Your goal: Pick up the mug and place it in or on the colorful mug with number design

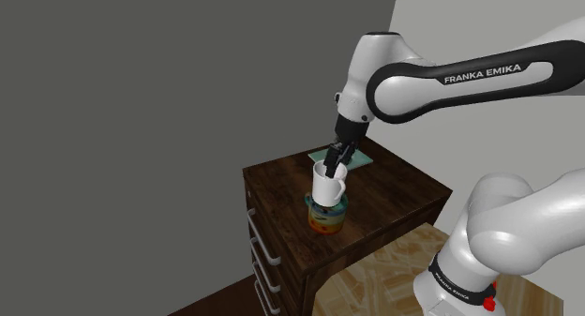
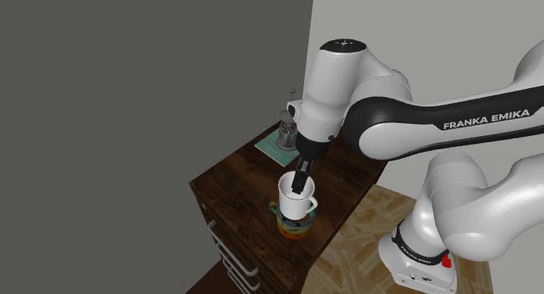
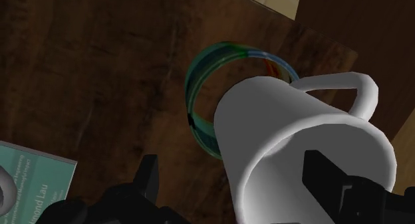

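Mugs number two: one white mug and one colorful mug. The white one sits slightly tilted with its base in the colorful one's mouth. One black gripper reaches down to the white mug's rim. Its fingers stand wide, one inside the cup and one outside, and the outer finger is clear of the wall. Both mugs stand on a dark wooden chest with pale-handled drawers, on a light wood floor against grey walls. One teal book bears a glass vessel.
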You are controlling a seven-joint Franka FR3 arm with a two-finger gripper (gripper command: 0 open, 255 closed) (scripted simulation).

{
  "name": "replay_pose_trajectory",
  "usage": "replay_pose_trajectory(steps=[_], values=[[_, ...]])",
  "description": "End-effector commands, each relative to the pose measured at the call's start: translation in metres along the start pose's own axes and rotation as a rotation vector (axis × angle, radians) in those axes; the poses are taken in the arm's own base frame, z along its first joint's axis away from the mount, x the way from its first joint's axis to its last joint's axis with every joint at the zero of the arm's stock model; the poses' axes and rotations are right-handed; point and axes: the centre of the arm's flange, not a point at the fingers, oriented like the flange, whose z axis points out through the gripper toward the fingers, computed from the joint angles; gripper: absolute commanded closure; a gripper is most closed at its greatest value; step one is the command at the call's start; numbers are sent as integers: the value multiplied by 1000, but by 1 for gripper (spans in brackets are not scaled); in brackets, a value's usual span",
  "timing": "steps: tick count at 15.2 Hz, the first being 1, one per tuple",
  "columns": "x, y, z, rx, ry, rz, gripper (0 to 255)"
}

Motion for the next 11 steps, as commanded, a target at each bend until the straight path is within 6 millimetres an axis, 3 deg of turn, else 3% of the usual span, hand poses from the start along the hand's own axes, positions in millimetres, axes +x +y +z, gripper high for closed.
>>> replay_pose_trajectory(steps=[1, 3, 11], values=[[0, 0, -20, 0, -1, 0, 0], [0, 0, -43, 0, -1, 0, 0], [0, 0, -43, 0, -1, 0, 0]])
